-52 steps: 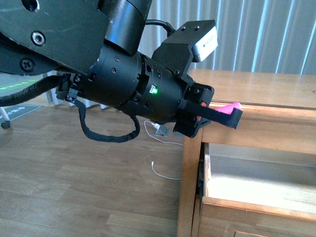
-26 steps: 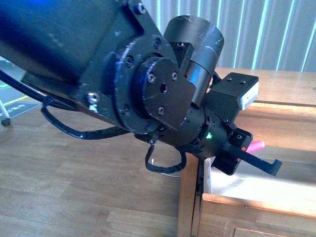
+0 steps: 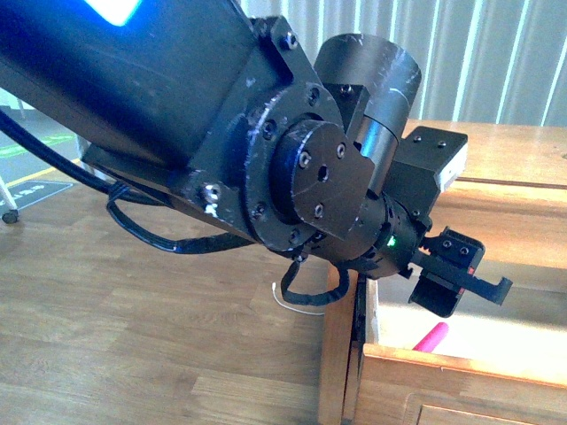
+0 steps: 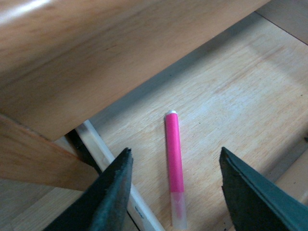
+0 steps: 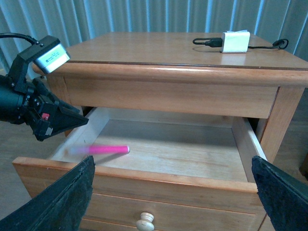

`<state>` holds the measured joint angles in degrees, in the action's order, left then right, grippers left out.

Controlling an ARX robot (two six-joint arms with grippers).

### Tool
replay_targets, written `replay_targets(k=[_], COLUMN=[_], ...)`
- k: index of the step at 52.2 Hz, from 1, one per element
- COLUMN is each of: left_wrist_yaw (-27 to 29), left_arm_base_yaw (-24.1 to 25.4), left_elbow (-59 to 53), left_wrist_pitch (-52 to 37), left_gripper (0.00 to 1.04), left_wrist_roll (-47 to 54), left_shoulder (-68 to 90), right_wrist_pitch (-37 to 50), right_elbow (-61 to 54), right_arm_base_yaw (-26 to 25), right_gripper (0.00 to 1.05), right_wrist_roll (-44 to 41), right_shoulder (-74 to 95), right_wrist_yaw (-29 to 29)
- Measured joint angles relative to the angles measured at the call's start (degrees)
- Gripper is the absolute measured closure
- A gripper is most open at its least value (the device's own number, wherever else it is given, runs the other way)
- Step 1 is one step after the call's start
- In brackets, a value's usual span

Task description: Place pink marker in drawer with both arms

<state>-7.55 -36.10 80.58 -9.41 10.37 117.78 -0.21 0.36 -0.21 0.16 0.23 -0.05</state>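
Observation:
The pink marker [image 4: 174, 156] lies flat on the light floor of the open wooden drawer [image 5: 144, 180], near the drawer's left side [image 5: 103, 149]; its tip shows behind the drawer front [image 3: 431, 337]. My left gripper [image 4: 175, 192] hangs open just above the marker, a finger on each side, not touching it. In the front view the left gripper [image 3: 461, 288] sits over the drawer's left corner. My right gripper [image 5: 175, 195] is open in front of the drawer, its fingers wide apart above the pale round knob [image 5: 145, 222].
The drawer belongs to a honey wooden nightstand [image 5: 173, 72] whose top overhangs the drawer opening. A white charger with a black cable [image 5: 235, 42] lies on the top. Wooden floor [image 3: 133, 336] with a white cable lies to the left.
The left gripper came down from the nightstand's top edge to the drawer opening and let go of the pink marker, which now lies on the drawer floor.

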Motion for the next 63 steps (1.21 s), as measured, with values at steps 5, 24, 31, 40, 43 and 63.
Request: replay_targets(k=[5,24,31,40,43,63], left_wrist_yaw=[1.1,7.9,10.7,14.0,15.4,25.6], left_arm_base_yaw=[0.3,3.9,6.6,10.4,11.7,17.5], left_elbow=[-2.7,-15.5,-23.0,-34.7,-38.8,-62.8], left_wrist_pitch=[-1.4,-7.4,-9.3,-10.4,-9.9,8.8], left_gripper=[0.34,0.06,0.06,0.06,0.06,0.06], left_wrist_roll=[-0.2,-0.4,-1.4,-2.7,-3.2,-13.2], left_shoulder=[-3.0,-20.2,-29.1,-44.7,-50.7,-89.2], right_wrist_pitch=[0.0,0.0,0.0,0.0,0.0,0.0], right_elbow=[0.0,0.0,0.0,0.0,0.0,0.0], right_arm_base_yaw=[0.0,0.0,0.0,0.0,0.0,0.0], right_gripper=[0.08,0.08,0.08,0.08,0.08,0.08], right_wrist_roll=[0.0,0.0,0.0,0.0,0.0,0.0], right_shoulder=[0.0,0.0,0.0,0.0,0.0,0.0], right_wrist_yaw=[0.0,0.0,0.0,0.0,0.0,0.0])
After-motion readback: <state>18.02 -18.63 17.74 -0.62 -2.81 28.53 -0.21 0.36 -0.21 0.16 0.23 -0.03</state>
